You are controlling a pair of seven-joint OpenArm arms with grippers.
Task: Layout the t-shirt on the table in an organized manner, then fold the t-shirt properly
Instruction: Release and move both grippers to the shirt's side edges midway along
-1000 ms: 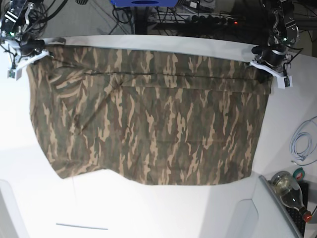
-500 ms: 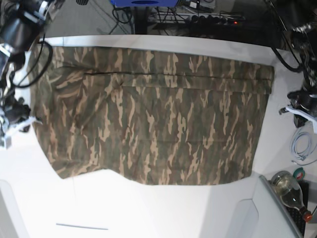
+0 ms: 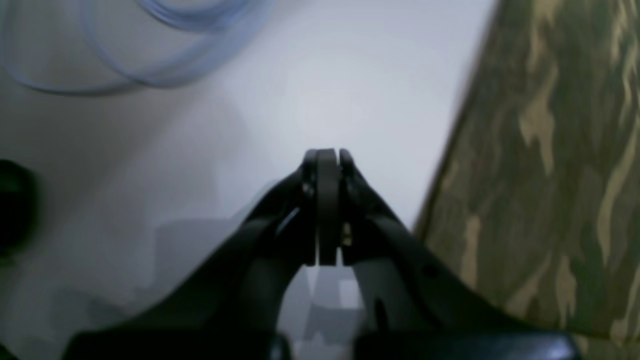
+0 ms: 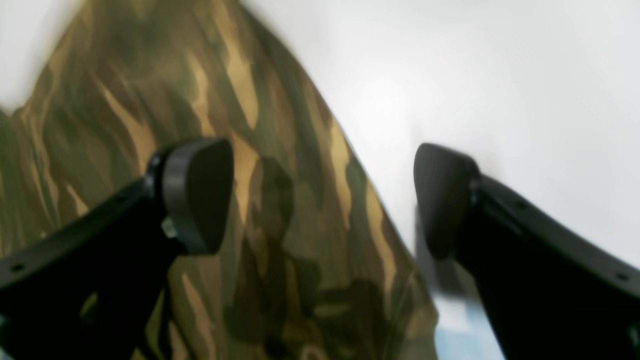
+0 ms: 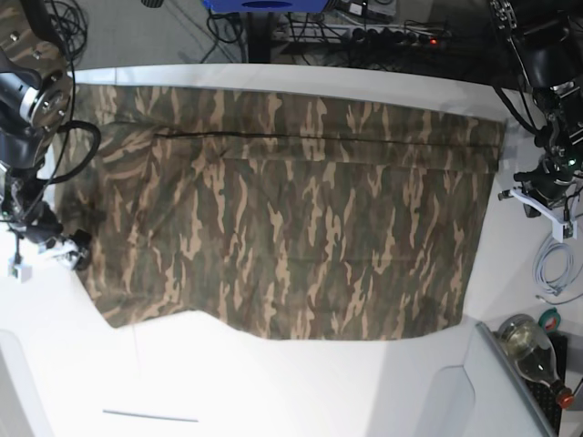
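Your table [image 5: 301, 391] is the biggest thing here, white and smooth, and everything else can be placed against the t-shirt [image 5: 282, 209] spread flat across its middle. The camouflage cloth lies open in a broad sheet, its long far edge running along the table's far side, its near edge uneven and stepping up toward the base view's left. A dark fold line crosses the fabric just below that far edge.

Beside the shirt's edge on the base view's right, your left gripper [image 3: 322, 207] sits over bare table with its jaws pressed together and nothing between them; the cloth edge lies just beside it, not touching. A coil of pale cable [image 5: 553, 269] lies on the table near that gripper, further from the shirt.

At the shirt's opposite edge, your right gripper [image 4: 322, 197] has its jaws spread wide, empty, one finger [image 4: 197, 192] over the fabric and the other over white table.
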